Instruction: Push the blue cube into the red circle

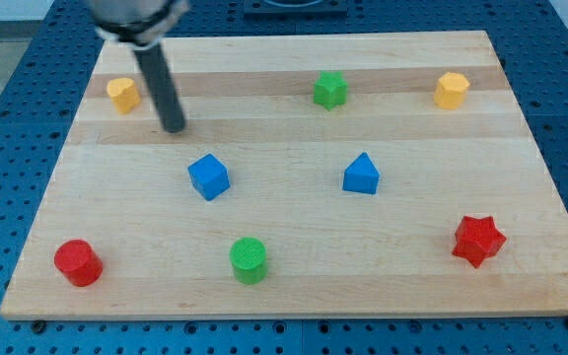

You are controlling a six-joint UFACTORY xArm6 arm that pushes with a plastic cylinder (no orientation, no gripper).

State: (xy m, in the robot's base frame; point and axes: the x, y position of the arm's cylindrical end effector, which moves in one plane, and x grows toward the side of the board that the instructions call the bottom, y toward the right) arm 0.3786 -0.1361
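The rod is standing over the upper left part of the wooden surface (294,286), and my tip (174,127) is resting just above and slightly to the view's left of the blue cube (208,177), near it but apparently not touching it. The end effector is a plain rod with no jaws, so there is nothing to be apart, together or clamped.

Progress, as judged from this layout: the push is not yet done. The blue cube is sitting left of centre, while the red circle (77,262), a short red cylinder, is sitting well apart from it at the view's bottom left corner. The whole diagonal run toward the bottom left is remaining. The tip does not appear to be placed behind the cube yet, on the side away from the target.

Other blocks are lying clear of that line: a green cylinder (248,259) at the bottom centre, a blue triangular block (361,175) right of centre, a red star (478,240), a green star (330,90), and two yellow blocks (122,94) (451,90) along the top.

Containers: none are showing; every block is standing directly on the surface.
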